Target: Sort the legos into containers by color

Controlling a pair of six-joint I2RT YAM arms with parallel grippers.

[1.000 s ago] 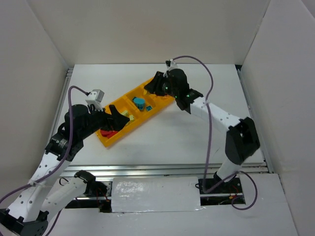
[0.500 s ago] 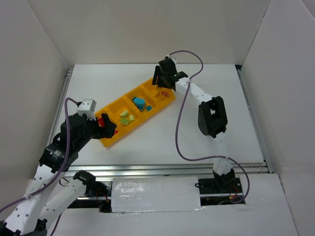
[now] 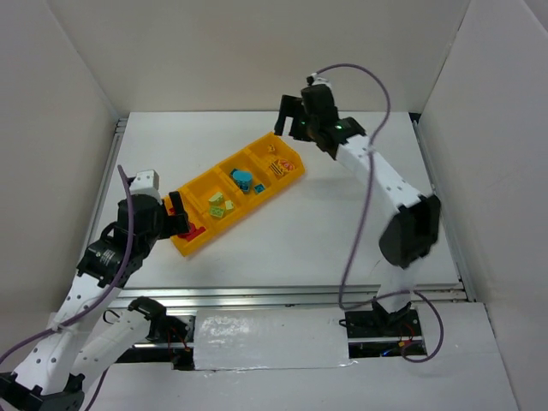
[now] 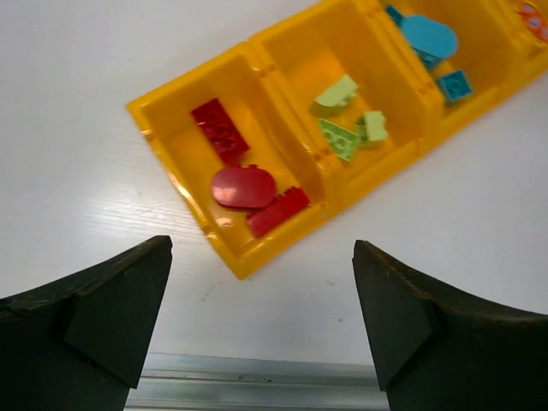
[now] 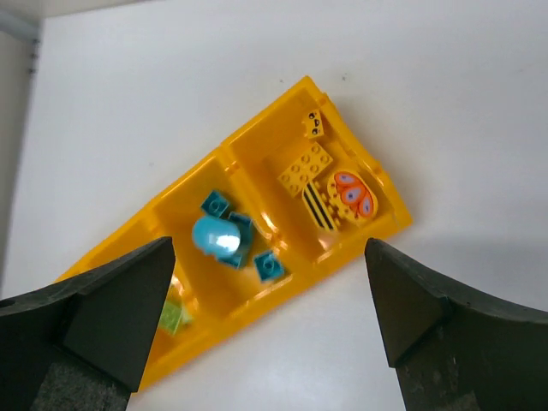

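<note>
The containers are one long orange-yellow tray (image 3: 253, 204) of four compartments lying diagonally on the table. All the legos I can see lie in it, grouped by colour. Red legos (image 4: 243, 186) fill the near-left end, then yellow-green legos (image 4: 341, 139), then teal legos (image 5: 214, 240). Orange-yellow legos (image 5: 305, 168) lie in the far-right end. My left gripper (image 3: 181, 218) is open and empty above the tray's (image 4: 175, 171) near-left corner. My right gripper (image 3: 288, 124) hangs open and empty above the tray's (image 5: 338, 257) far-right end. In the wrist views, the left gripper (image 4: 261, 248) and right gripper (image 5: 267, 244) show wide-apart jaws with nothing between.
White walls enclose the table on three sides. A metal rail (image 4: 257, 385) runs along the near edge, just below my left gripper. Bare white tabletop (image 3: 342, 231) lies right of the tray.
My right gripper has opened and risen away from the orange-yellow compartment towards the back. My left gripper has drawn back from over the red compartment to the tray's near-left corner.
</note>
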